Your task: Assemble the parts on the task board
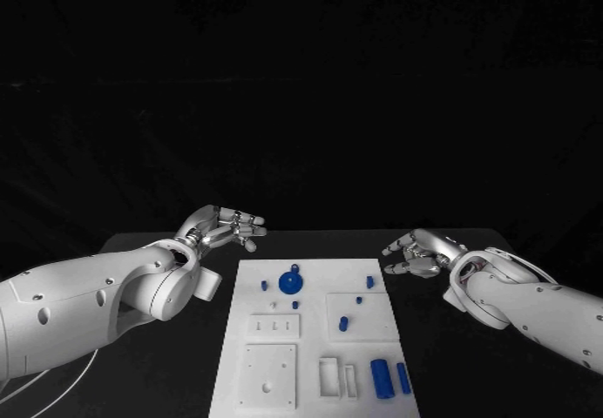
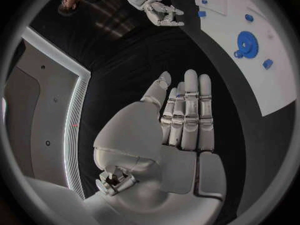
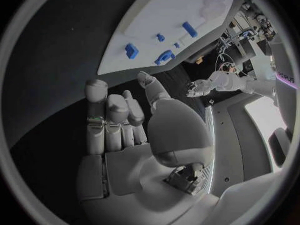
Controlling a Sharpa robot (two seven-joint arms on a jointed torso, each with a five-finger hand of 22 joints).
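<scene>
Flanking task board [image 1: 315, 348] on black table [image 1: 452, 383]: both hands empty, fingers apart.

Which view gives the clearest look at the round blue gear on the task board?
The left wrist view: the round blue gear shows large there, its toothed rim clear against the task board. The head view shows it small, from above, near the board's far end. In the right wrist view it shows edge-on, its shape unclear.

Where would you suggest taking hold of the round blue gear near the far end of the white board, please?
Probably from above, pinching across the rim of the gear. It lies flat on the board, so only its edge offers purchase. The left hand, empty, hovers closest.
</scene>
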